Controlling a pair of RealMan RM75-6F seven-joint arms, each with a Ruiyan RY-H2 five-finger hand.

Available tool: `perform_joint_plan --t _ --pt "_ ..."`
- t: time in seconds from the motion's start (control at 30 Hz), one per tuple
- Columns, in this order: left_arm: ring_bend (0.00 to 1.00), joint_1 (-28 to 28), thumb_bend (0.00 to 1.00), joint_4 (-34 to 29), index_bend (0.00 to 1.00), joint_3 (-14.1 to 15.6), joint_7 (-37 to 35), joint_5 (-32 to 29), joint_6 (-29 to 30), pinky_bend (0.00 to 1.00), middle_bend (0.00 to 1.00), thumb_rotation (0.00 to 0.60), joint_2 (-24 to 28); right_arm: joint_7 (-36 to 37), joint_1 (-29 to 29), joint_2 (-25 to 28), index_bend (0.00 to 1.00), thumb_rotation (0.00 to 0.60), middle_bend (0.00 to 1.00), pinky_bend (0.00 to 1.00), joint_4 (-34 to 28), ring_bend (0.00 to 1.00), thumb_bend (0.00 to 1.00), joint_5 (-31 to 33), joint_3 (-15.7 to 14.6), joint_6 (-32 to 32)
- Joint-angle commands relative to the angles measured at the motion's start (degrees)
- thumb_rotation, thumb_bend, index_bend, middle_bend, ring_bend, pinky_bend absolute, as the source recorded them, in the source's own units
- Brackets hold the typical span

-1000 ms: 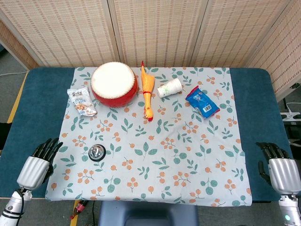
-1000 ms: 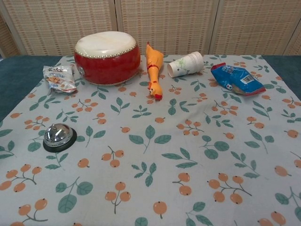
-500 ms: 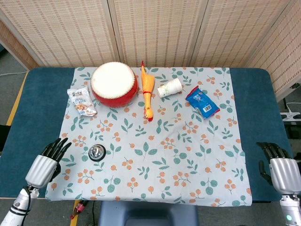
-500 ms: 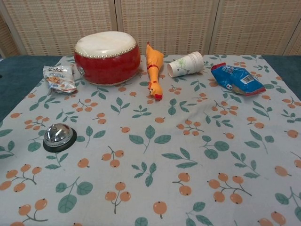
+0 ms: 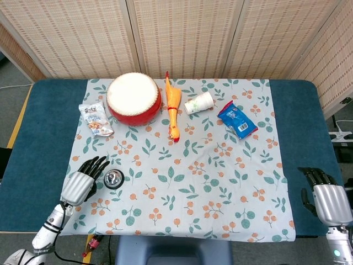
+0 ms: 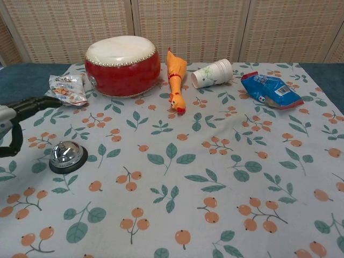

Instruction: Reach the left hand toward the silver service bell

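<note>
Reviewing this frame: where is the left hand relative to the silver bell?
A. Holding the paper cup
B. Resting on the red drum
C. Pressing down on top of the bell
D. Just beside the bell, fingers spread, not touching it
D: in the head view the left hand sits just left of the bell with fingers spread, holding nothing, and the bell's dome shows uncovered in the chest view.

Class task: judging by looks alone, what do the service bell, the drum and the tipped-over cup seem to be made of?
Service bell: polished metal dome, mirror-like reflections, on a black base, perhaps plastic.
Drum: glossy red body, possibly lacquered wood, with a pale matte skin top pinned by studs.
Cup: likely paper, matte white with a printed pattern.
</note>
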Motion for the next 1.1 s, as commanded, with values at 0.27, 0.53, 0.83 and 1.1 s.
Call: perform_joint_plan --t 0.27,0.53,0.83,1.1 --pt "0.0 -1.11 1.0 9.54 0.0 1.62 -2.73 -2.83 -4.73 0.15 0.0 0.6 -8.86 0.44 0.22 0.56 0.19 0.6 0.21 0.29 -0.46 0.16 0.52 -0.28 -0.54 -0.79" --pt "0.0 -0.57 1.0 16.34 0.0 3.44 -6.46 -4.13 -7.89 0.15 0.0 0.6 -13.31 1.25 0.17 1.02 0.19 0.6 0.21 0.29 -0.73 0.16 0.52 -0.64 -0.73 -0.68" --pt "0.0 -0.2 1.0 16.59 0.0 3.39 -7.52 -2.55 -1.88 0.15 0.0 0.6 -12.81 1.06 0.25 0.97 0.19 0.6 0.21 0.29 -0.72 0.16 0.52 -0.52 -0.82 -0.92" --pt "0.0 1.38 1.0 -0.74 0.0 4.57 0.74 3.81 11.57 0.14 0.0 0.6 0.94 0.45 0.64 0.66 0.19 0.6 0.21 0.29 -0.63 0.16 0.52 0.52 -0.52 -1.71"
